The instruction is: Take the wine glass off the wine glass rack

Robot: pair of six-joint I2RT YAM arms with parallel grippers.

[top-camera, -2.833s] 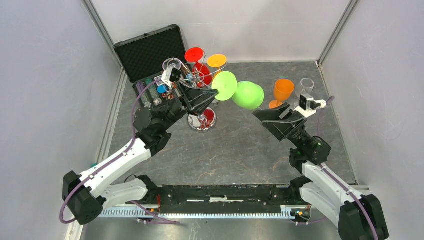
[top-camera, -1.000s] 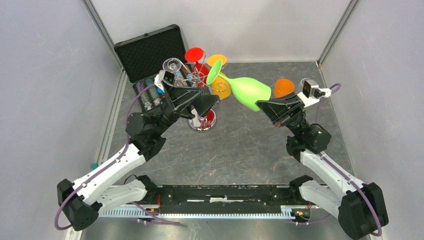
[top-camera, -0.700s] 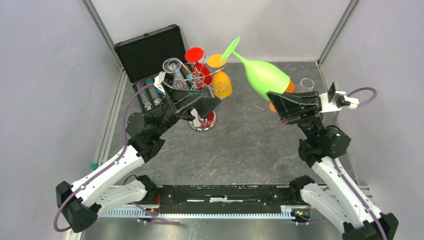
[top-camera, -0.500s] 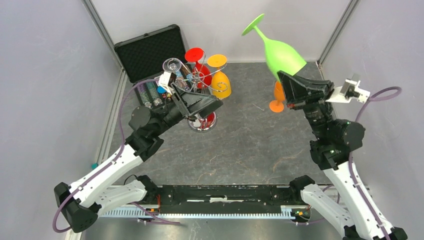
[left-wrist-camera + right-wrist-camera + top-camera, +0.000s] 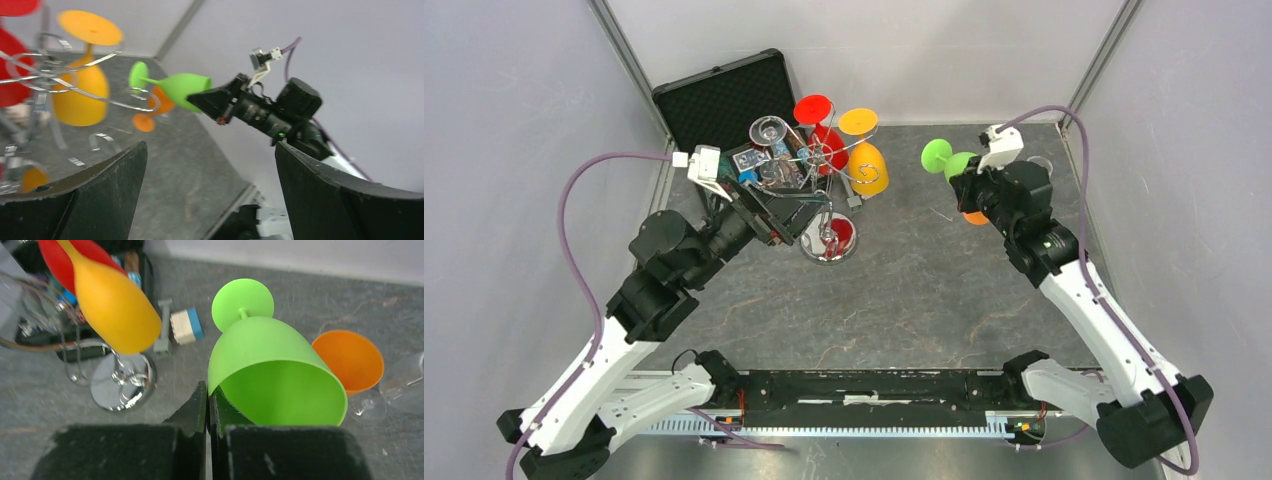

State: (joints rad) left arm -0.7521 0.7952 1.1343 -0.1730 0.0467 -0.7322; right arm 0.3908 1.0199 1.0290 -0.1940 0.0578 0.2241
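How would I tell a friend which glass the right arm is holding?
Find the shiny wire rack, then look right to the right claw. It pinches the rim of a wine glass lying sideways in the air. It is the only lime green one.

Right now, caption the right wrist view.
Right gripper pinches the green wine glass by its rim, clear of the wine glass rack.

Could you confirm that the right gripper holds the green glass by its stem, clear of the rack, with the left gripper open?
Not quite: the right gripper holds the green glass by its bowl's rim, not its stem, as the right wrist view shows. It is clear of the rack, and the left gripper is open.
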